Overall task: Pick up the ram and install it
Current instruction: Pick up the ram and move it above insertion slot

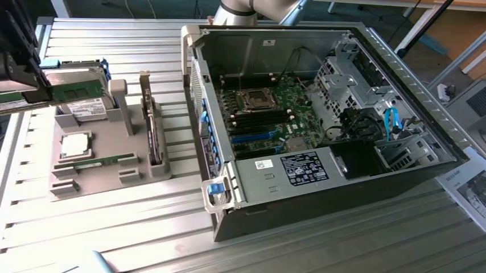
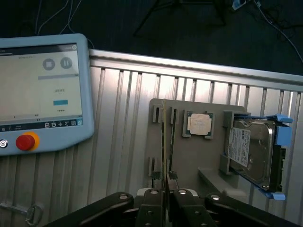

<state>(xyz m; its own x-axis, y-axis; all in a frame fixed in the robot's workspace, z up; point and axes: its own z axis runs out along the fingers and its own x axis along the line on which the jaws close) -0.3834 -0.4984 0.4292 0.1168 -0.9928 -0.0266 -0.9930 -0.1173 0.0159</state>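
Ram (image 2: 164, 132) | clamped edge-on in gripper (image 2: 166, 185), jaws nearly together | wrist above tray (image 2: 189, 165) (camera facing down)

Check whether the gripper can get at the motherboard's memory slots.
Probably yes. The case lies open side up, and nothing covers the memory slots; the cables sit toward the exterior view's right. The gripper is shut on the ram.

We see a ribbed aluminium surface (image 1: 114, 227). Toward the exterior view's left, a grey moulded holder (image 1: 114, 139) lies flat on it. Just beside that, toward the right, an open computer case (image 1: 319, 210) rests on its side. A printed sheet (image 1: 467, 193) lies past the case. In the wrist view, a teach pendant (image 2: 42, 94) lies on the surface, apart from the holder.
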